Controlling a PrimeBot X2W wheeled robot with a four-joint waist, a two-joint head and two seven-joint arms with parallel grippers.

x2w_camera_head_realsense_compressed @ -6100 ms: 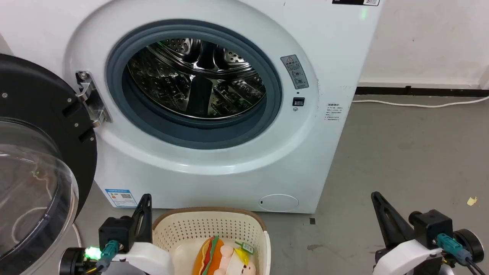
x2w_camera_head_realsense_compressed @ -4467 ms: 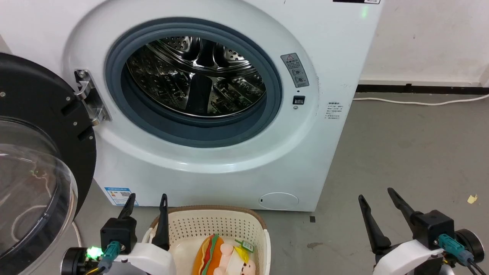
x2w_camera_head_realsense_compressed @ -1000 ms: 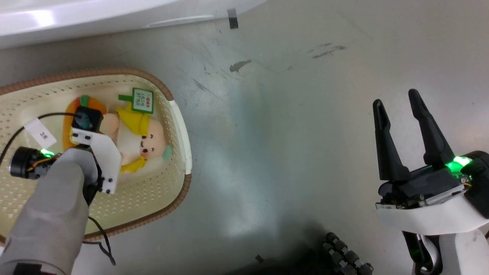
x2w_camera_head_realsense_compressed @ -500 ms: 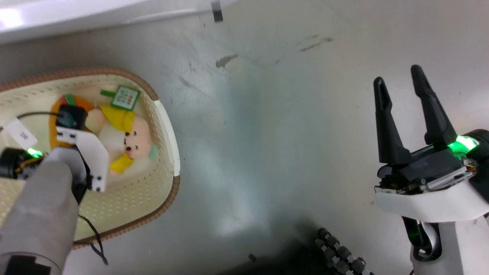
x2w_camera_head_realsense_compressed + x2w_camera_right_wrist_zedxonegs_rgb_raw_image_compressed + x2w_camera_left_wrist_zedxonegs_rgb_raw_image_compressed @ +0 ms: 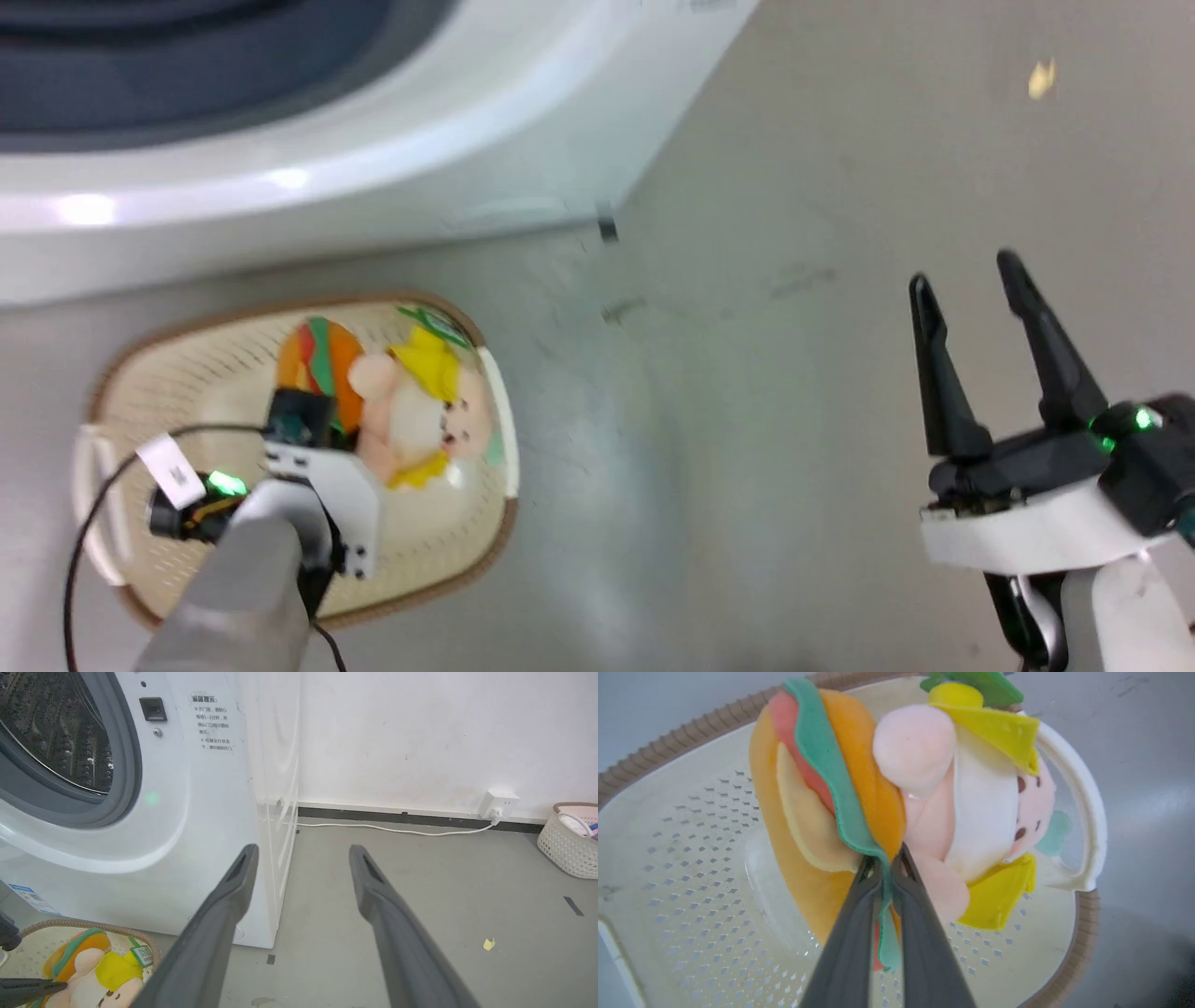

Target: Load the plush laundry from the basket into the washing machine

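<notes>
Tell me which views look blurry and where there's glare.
Head view: motion-smeared throughout, with bright glare patches on the washing machine; left wrist view: crisp on the plush laundry, soft shadows only; right wrist view: sharp and evenly lit.

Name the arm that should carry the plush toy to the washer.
Left. The left gripper is shut on the plush laundry at the basket; the right gripper stands open over the floor.

Motion blur smears the head view, where light leaves bright glare patches on the washing machine [image 5: 373, 140] front and a pale sheen on the grey floor [image 5: 794, 420]. The left wrist view is sharp and evenly lit across the plush laundry [image 5: 924, 788] and basket [image 5: 691, 858]. The right wrist view is bright, its edges bowed by the wide lens.
</notes>
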